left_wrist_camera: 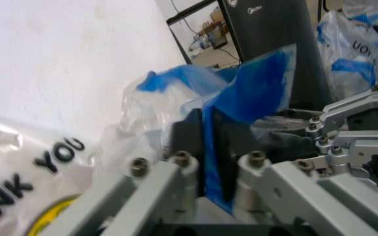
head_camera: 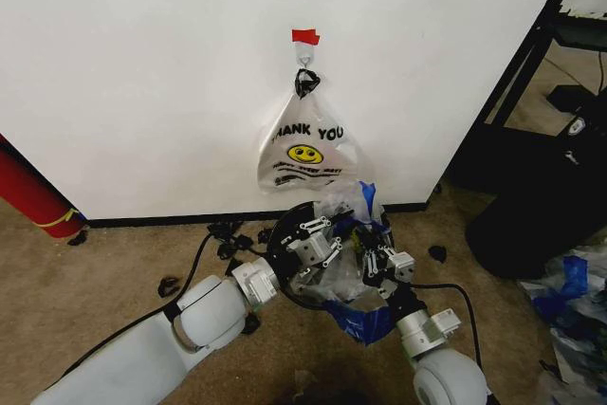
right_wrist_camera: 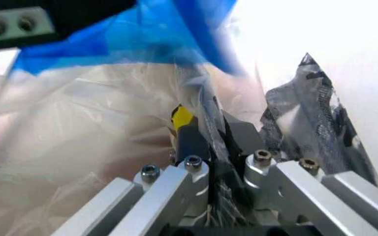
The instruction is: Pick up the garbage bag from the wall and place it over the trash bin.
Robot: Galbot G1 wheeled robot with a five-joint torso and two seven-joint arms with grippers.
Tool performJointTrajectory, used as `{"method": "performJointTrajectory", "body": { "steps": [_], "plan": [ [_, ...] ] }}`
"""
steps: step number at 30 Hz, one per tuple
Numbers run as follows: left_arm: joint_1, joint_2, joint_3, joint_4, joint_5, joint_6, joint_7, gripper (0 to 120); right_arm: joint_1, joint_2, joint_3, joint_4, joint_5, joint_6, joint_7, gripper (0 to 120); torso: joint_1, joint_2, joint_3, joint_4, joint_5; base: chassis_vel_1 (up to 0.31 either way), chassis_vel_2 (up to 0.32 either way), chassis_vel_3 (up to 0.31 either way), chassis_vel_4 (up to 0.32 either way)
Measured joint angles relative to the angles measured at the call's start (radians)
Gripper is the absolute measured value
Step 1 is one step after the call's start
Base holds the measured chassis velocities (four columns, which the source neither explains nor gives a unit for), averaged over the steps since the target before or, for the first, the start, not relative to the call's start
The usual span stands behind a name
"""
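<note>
- Against the plain white wall (head_camera: 142, 73), a whiter "THANK YOU" smiley bag (head_camera: 305, 149) was hung from a small hook under red tape (head_camera: 305, 37).
- Below, over brown carpet (head_camera: 114, 272), the thin see-through blue-edged garbage bag (head_camera: 353, 263) was clamped by the left gripper (head_camera: 318, 246) and right gripper (head_camera: 379, 263) above the round black trash bin (head_camera: 285, 234).

The trash bin (head_camera: 294, 263) is lying mostly hidden behind the left gripper (head_camera: 327, 251) and the crumpled garbage bag (head_camera: 356, 277); only an arc of its black rim is showing. The "THANK YOU" bag (head_camera: 305, 154) is losing its first letter in a fold. The red cylinder (head_camera: 33, 194) is running off the head view's left edge.
</note>
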Motion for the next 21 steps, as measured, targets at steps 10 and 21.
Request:
{"method": "performJointTrajectory", "body": {
  "steps": [10, 21],
  "plan": [
    [0.034, 0.018, -0.075, -0.042, -0.166, 0.05, -0.044, 0, 0.007, -0.017, 0.052, -0.029, 0.022, 0.027, -0.032, 0, 0.0, 0.0, 0.0, 0.0001, 0.0001, 0.0, 0.0, 0.0, 0.0],
    [0.063, 0.001, -0.206, 0.018, -0.304, 0.21, -0.145, 0, 0.04, -0.075, 0.13, -0.079, 0.306, 0.011, -0.238, 0, 0.0, 0.0, 0.0, 0.0, 0.0, 0.0, 0.0, 0.0, 0.0]
  ]
}}
